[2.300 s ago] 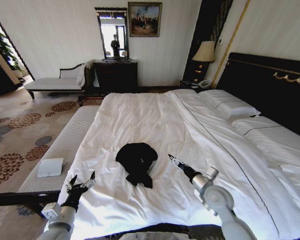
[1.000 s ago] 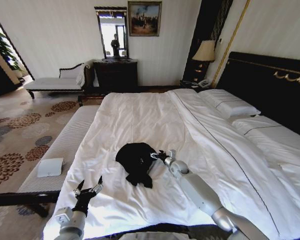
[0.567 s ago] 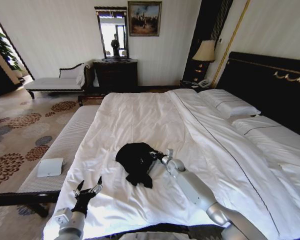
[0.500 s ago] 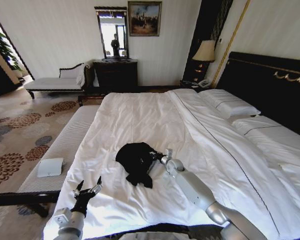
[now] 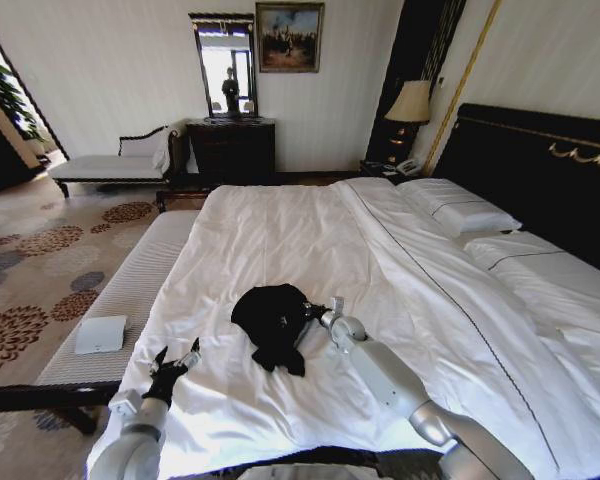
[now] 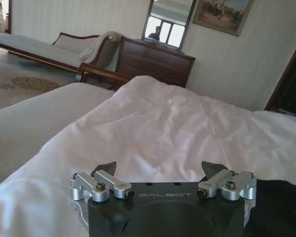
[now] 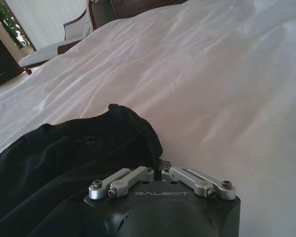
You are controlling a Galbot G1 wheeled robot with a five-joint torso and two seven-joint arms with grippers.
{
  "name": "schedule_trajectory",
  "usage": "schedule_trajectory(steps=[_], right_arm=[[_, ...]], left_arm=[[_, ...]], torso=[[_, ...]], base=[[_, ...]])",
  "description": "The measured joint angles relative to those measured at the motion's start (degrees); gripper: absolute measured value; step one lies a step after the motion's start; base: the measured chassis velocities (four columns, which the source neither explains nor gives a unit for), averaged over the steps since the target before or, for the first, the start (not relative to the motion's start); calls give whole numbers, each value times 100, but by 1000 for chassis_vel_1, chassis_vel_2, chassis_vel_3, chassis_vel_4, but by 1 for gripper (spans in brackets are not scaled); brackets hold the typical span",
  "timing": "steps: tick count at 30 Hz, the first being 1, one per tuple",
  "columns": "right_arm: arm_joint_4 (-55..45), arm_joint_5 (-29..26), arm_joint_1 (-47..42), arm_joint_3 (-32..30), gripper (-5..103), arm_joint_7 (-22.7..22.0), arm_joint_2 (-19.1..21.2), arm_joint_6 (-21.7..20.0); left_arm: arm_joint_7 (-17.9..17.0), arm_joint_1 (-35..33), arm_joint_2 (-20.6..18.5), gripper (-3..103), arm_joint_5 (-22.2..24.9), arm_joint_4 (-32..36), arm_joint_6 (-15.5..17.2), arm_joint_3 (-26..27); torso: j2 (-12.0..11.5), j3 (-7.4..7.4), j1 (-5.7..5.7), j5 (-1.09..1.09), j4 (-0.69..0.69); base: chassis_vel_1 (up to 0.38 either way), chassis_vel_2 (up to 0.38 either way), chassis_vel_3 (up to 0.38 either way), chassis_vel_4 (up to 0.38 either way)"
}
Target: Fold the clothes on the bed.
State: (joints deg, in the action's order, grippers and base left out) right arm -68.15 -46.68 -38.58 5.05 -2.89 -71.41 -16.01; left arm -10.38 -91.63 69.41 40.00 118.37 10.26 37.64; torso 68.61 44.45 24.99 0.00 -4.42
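The black clothes (image 5: 273, 322) are lying bunched on the white duvet near the foot of the bed (image 5: 400, 250). The right end effector (image 5: 310, 311) is resting at the garment's right edge, its fingers pressed together and pinching the fabric's hem (image 7: 150, 143). The left end effector (image 5: 174, 358) is hovering spread over the bed's near left corner, well apart from the clothes.

Daylight pours in from the left, glaring off the mirror (image 5: 226, 64) and the white bed (image 5: 280, 225). The lamp (image 5: 411, 103) glows softly. Walls bow outward at the head view's edges; wrist views look slightly soft.
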Motion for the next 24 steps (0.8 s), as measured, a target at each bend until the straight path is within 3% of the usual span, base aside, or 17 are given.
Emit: schedule_trajectory(steps=[11,15,24], right_arm=[[-3,17,0,-31,1,-66,43,58],[1,47,-32,-73,1,-66,45,73],[-12,54,-40,-80,1,-83,39,87]], left_arm=[[-124,1832,-559,99,320,-1478,69,-1321],[-133,2472,-547,91,458,-2017,109,-1708],[-107,3533,-442,89,912,-3197,227,-2405]], torso=[[-1,0,0,0,1],[-1,1,1,0,1],[-1,0,1,0,1]], base=[[0,0,0,0],[0,0,0,0],[0,0,0,0]])
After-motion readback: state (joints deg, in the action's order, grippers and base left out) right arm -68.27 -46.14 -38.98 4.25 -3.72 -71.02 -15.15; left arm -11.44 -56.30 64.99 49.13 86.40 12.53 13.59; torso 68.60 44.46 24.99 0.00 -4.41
